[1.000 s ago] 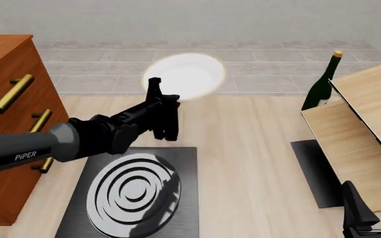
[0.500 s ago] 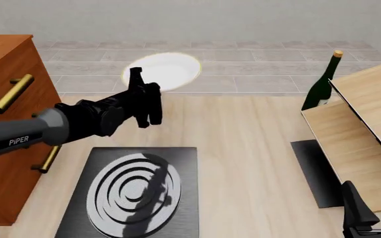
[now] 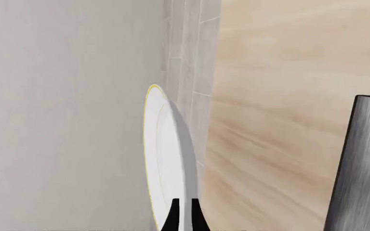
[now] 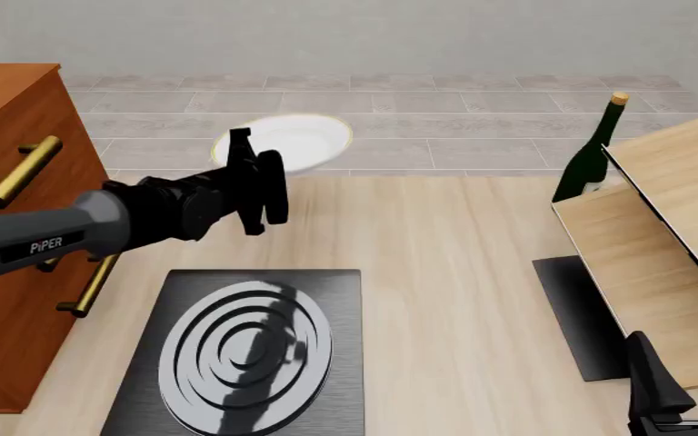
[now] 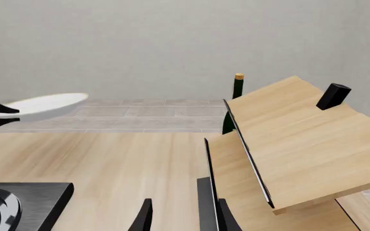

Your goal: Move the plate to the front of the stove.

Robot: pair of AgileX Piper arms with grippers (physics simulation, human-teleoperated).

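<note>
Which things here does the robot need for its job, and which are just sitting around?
For the job:
plate, held by the left hand
stove

Just sitting around:
green bottle
wooden drawers
wooden shelf
dark mat
right hand

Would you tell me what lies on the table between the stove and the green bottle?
In the front view, only bare wooden tabletop lies between the stove and the green bottle; nothing stands there.

White plate (image 4: 294, 141) with gold rim, black stove (image 4: 331, 363) with grey concentric rings, green bottle (image 4: 588, 163), light wood table (image 4: 446, 272), reddish-brown cabinet (image 4: 4, 118).
</note>
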